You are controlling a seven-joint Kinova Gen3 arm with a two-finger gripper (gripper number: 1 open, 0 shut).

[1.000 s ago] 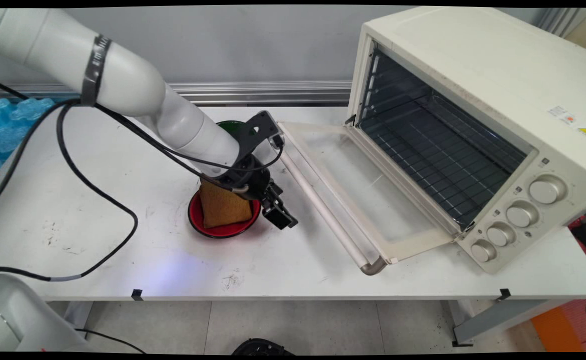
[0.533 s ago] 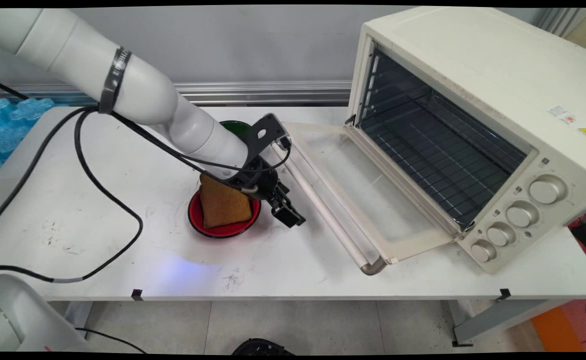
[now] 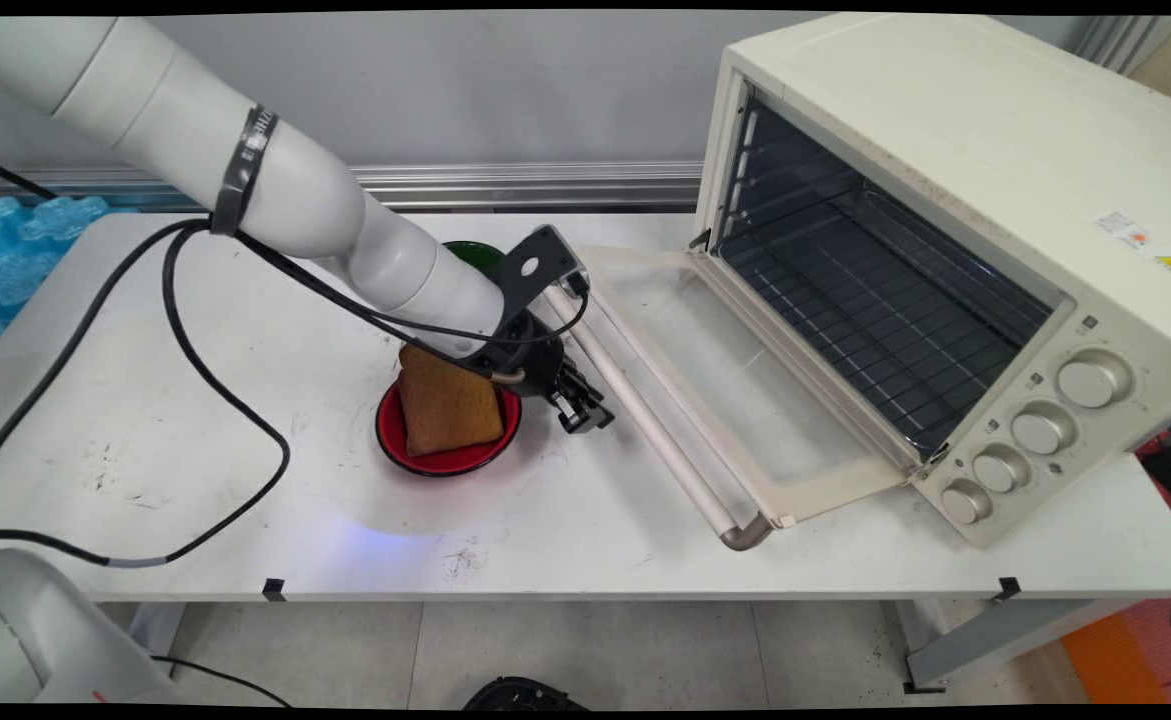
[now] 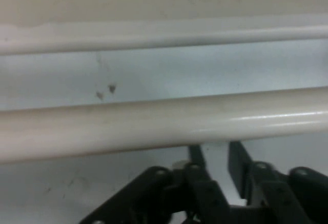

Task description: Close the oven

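Observation:
My gripper (image 3: 585, 412) hangs low over the table, right against the cream handle bar (image 3: 645, 425) of the toaster oven's open door (image 3: 735, 400). In the hand view the handle bar (image 4: 154, 126) runs across just beyond my gripper (image 4: 215, 152). The two black fingers stand close together with nothing between them, and the bar hides their tips. A brown slice of bread (image 3: 450, 405) stands on edge in a red bowl (image 3: 445, 462) just left of the gripper, untouched.
The cream toaster oven (image 3: 945, 170) fills the right side, its door folded down flat toward the table's middle and its wire rack bare. A dark green bowl (image 3: 473, 254) shows behind the arm. Black cables loop over the table's left part.
The gripper has moved right and slightly up the picture, away from the red bowl and closer to the door's handle bar. The bread and the bowl have stayed put.

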